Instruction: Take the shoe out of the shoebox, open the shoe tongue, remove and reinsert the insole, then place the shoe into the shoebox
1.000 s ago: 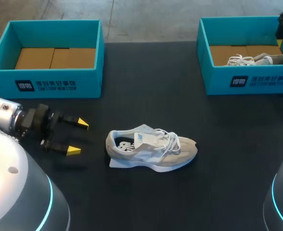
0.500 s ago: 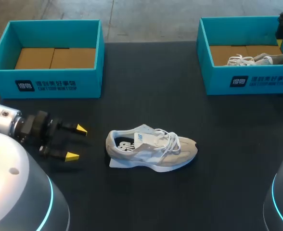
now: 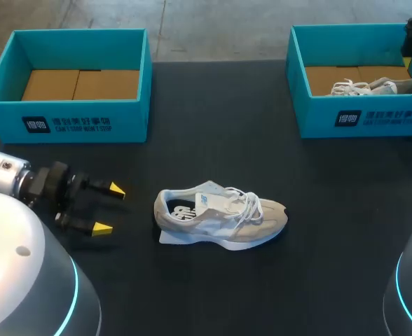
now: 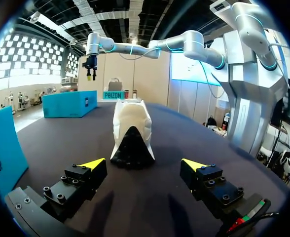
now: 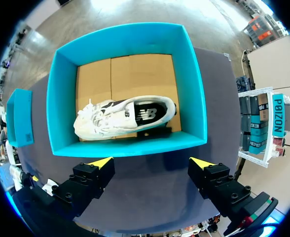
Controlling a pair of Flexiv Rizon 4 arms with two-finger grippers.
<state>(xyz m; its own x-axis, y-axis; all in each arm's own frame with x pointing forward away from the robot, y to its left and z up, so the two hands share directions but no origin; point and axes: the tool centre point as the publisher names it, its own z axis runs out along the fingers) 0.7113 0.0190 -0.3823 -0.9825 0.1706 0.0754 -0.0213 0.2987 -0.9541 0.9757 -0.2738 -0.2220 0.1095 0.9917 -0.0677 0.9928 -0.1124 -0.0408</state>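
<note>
Beige shoe (image 3: 220, 218) lies mid-frame on the dark worktop (image 3: 213, 126); left fingers (image 3: 102, 228), lower left, spread wide — right fingers (image 5: 98, 163) likewise open over the upper-right shoebox (image 3: 360, 119).

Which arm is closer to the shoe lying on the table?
Left. The left end effector is beside the shoe, at its heel; the right end effector hangs above the far shoebox.

- The table (image 3: 213, 112) has a dark, matte top.
- The left shoebox (image 3: 73, 124) — teal, open-topped — sits on its far left.
- The right shoebox (image 3: 364, 119), also teal, sits on its far right, well apart from the first.
- The shoe (image 3: 220, 215), pale grey, stands on its sole near the middle, toe pointing right.
</note>
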